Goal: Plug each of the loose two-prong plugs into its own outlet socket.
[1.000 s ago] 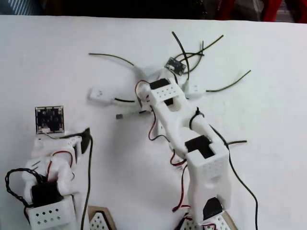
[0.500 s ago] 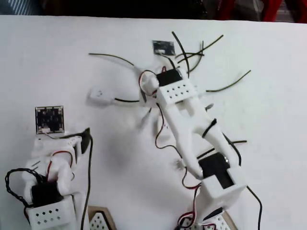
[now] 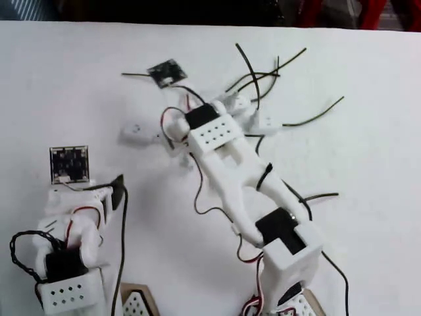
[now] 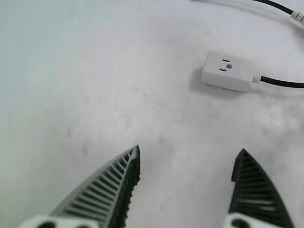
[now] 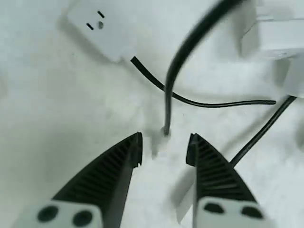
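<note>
Plainly the small white two-prong plug is a light thing; it lies on the white table between the spread jaws of the right gripper, which flank it without visibly touching; its thin black cord rises stiffly away from it, and I judge that springy cord, more than any weight, will twist the plug about once it is lifted. The hard plastic body looks smooth and likely slippery, so the hold should be across its flat sides, close to where the cord enters, prongs left free and pointing outward. The white rectangular plastic outlet socket sits near, slots upward, on a black cord of its own; being light and loose, it will probably slide under a push unless it is steadied. The left gripper hangs over bare table with its jaws wide apart, holding nothing, that same socket lying well beyond its tips; it could serve to brace the block.
</note>
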You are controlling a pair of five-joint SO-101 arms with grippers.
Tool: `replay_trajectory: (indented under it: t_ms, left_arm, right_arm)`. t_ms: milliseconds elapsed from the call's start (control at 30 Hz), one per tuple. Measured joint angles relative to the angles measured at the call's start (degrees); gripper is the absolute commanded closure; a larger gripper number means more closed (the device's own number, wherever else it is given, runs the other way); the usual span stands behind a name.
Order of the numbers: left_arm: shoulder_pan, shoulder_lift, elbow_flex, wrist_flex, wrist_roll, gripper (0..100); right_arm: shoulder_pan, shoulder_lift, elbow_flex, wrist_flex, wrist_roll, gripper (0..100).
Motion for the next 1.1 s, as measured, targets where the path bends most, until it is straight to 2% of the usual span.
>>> replay_trajectory:
  t_ms: [167,333,633,800,967,1100]
  left_arm:
    - [0.0,0.0,0.0,0.0,0.0,69]
    - [0.0,0.0,0.0,0.0,0.0,69]
    - [0.0,0.0,3.6,0.0,-11.3,69]
    - [0.0,0.0,8.8,-4.7,-13.5,69]
    - [0.0,0.0,10.8,-7.1,-13.6,69]
    - [0.0,0.0,10.8,-7.5,-13.7,69]
  right_arm:
    - [-2.2,0.0,-5.5,5.0,0.2,82.9]
    - [-1.8,0.1,-4.8,5.6,0.2,82.9]
    - [-1.4,12.5,-5.2,2.7,3.8,82.9]
    - [-1.3,19.0,-10.8,2.7,4.1,83.7]
    - [-1.3,23.2,-17.4,4.1,4.1,90.4]
    - [-0.4,24.7,-23.9,6.3,4.1,88.9]
